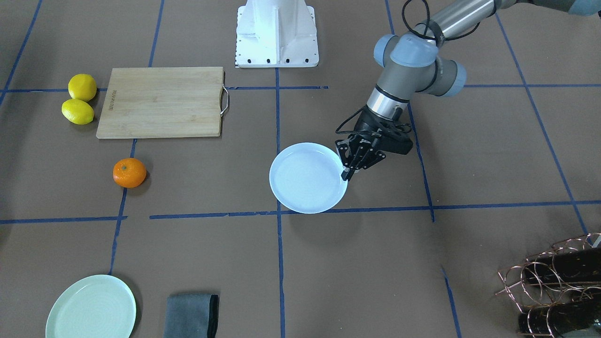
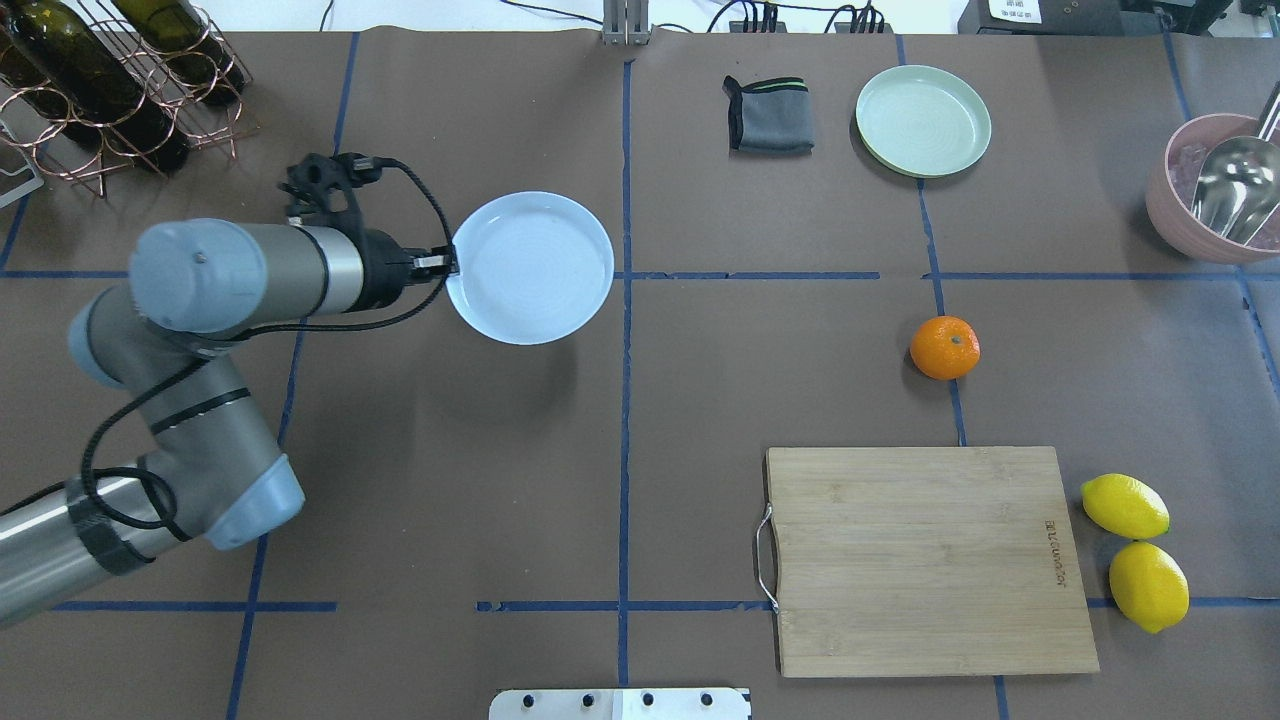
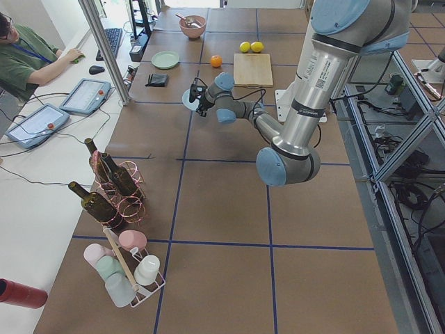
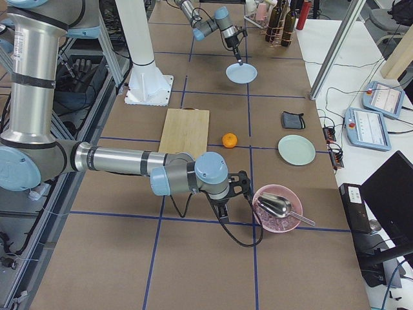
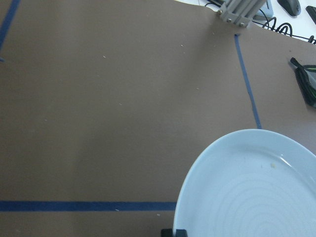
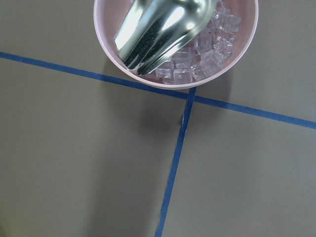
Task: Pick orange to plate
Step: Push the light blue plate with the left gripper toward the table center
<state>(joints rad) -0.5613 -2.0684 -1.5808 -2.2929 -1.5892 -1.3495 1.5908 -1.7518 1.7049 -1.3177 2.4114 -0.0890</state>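
Observation:
The orange [image 2: 944, 347] rests on the brown table, on the robot's right half, just beyond the cutting board; it also shows in the front view [image 1: 129, 172]. The pale bluish-white plate [image 2: 530, 268] is left of centre, empty. My left gripper [image 2: 450, 263] is shut on the plate's rim, at its left edge in the overhead view and its right edge in the front view [image 1: 346, 176]. The left wrist view shows the plate [image 5: 252, 192] filling the lower right. My right gripper [image 4: 222, 205] hovers near the pink bowl; I cannot tell whether it is open or shut.
A wooden cutting board [image 2: 930, 560] lies near the robot, with two lemons [image 2: 1135, 550] beside it. A mint-green plate [image 2: 923, 120] and a folded grey cloth [image 2: 768, 115] sit at the far side. A pink bowl [image 2: 1185, 215] of ice holds a metal scoop. A wine rack [image 2: 100, 90] stands far left.

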